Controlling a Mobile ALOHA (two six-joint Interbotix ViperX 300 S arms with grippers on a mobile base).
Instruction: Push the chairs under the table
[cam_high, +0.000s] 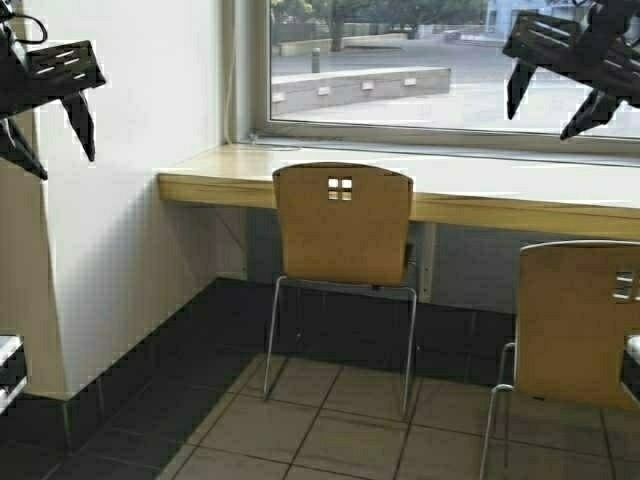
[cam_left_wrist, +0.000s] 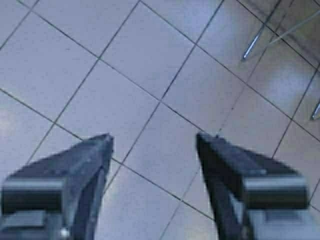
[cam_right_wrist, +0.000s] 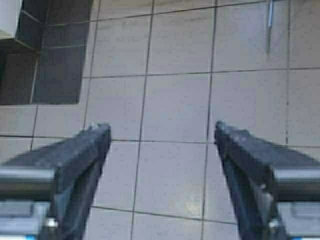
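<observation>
A: High view, entry one?
B: Middle chair (cam_high: 343, 226) standing just short of the counter (cam_high: 215, 180), backrest broadside to the robot, ahead of and below both arms. A second chair (cam_high: 577, 325) is nearer, lower right: right gripper (cam_high: 550, 107) likely closer.

A: Left wrist view?
B: Left gripper (cam_left_wrist: 155, 141), jaws spread, empty, over floor tiles (cam_left_wrist: 125, 75).

A: Right wrist view?
B: Jaws parted, holding nothing.

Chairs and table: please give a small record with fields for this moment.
table: long pale counter under the window
left chair: backrest close to table edge, legs on tiled floor
right chair: nearer the camera, farther out from table
left gripper: raised, fingers open, holds nothing
right gripper: raised, fingers open, holds nothing
contact: neither gripper touches a chair
</observation>
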